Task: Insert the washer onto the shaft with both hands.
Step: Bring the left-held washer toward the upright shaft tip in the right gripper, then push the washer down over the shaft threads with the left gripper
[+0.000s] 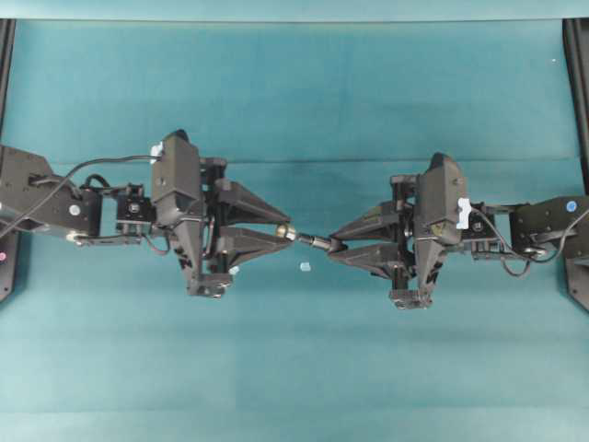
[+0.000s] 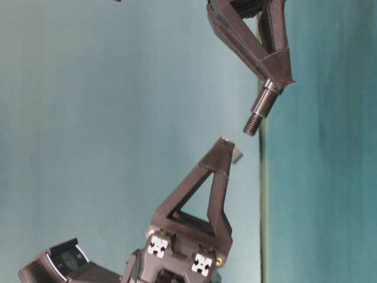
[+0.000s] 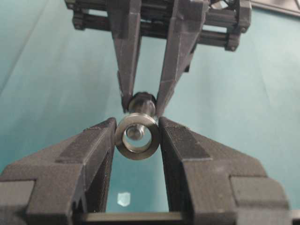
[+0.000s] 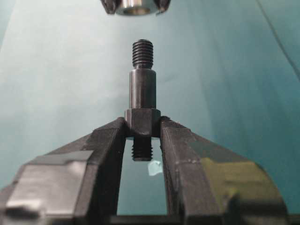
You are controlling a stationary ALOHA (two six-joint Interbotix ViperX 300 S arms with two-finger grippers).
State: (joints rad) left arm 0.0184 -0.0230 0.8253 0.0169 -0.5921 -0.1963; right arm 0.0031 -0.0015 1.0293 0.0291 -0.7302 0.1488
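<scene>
Your left gripper [image 1: 285, 230], at centre-left of the overhead view, is clamped on the washer [image 3: 137, 136], which sits pinched edge-on between the two fingertips with its hole facing along the gripper's reach. Your right gripper [image 1: 333, 245], at centre-right, is clamped on the shaft [image 4: 142, 101], gripping its wider collar near one end. The shaft's long axis runs out from the right fingertips toward the left gripper, threaded tip leading; in the right wrist view it stands straight up the frame with the washer at the top edge just beyond the tip. From the left wrist view you see the shaft's end through the washer's hole, roughly lined up. In the table-level view the threaded tip stops short of the left fingertips, with a gap between them. Both parts hang above the teal worktop [image 1: 294, 368], where a small pale speck [image 1: 305, 267] lies just below the gap. No containers show in any view.
</scene>
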